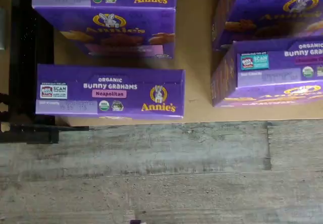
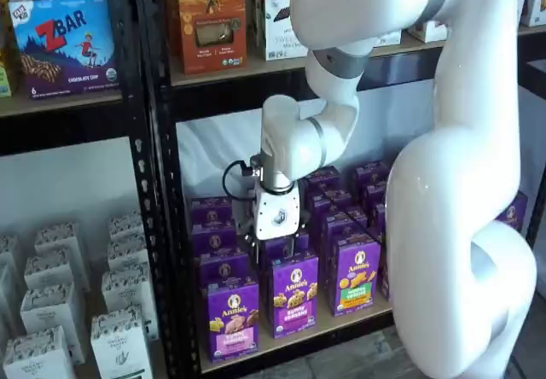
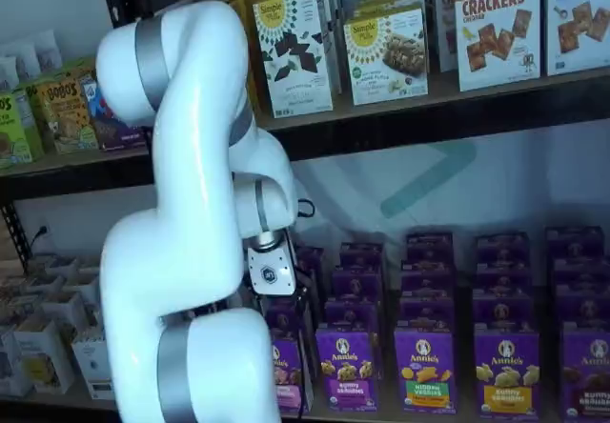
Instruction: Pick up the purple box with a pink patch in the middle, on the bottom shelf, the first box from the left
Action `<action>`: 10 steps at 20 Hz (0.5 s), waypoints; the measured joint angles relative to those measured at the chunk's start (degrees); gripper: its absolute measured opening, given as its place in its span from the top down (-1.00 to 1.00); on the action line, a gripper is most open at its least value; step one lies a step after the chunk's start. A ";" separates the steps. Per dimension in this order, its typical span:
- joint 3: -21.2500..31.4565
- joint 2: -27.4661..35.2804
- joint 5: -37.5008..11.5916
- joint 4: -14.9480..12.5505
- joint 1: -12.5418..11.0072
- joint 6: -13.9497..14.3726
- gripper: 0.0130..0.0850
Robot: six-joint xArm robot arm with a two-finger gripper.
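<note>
While the xArm hangs in front of the rack, the end effector (image 2: 277, 244) is seen in a shelf view above the rows of purple cartons, over the left-hand columns; its black fingers are mostly lost against the boxes, so the gap is hard to make out there, but the jaws are taken as spread wide, nothing pinched. The purple box (image 2: 233, 317) with the pink band is stood upright at the front left of the bottom shelf (image 2: 299, 338), first in its row, just beside a Bunny Grahams carton with a violet band (image 2: 295, 294); a green-band carton (image 2: 356, 273) is placed further right. From the wrist view, the Neapolitan box top (image 1: 110, 92) is seen at the tan board's front edge, next to the black upright (image 1: 25, 57), grey plank floor (image 1: 161, 173) below.
</note>
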 joint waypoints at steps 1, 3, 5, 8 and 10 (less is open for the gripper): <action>-0.36 0.47 -0.10 -0.08 0.05 0.15 -1.00; -0.93 1.37 -0.60 -0.25 0.18 0.41 -1.00; -1.49 2.31 -1.14 -0.86 0.33 1.12 -1.00; -2.37 3.49 -1.21 -1.74 0.56 2.16 -1.00; -2.99 4.54 -2.14 -1.57 0.85 2.27 -1.00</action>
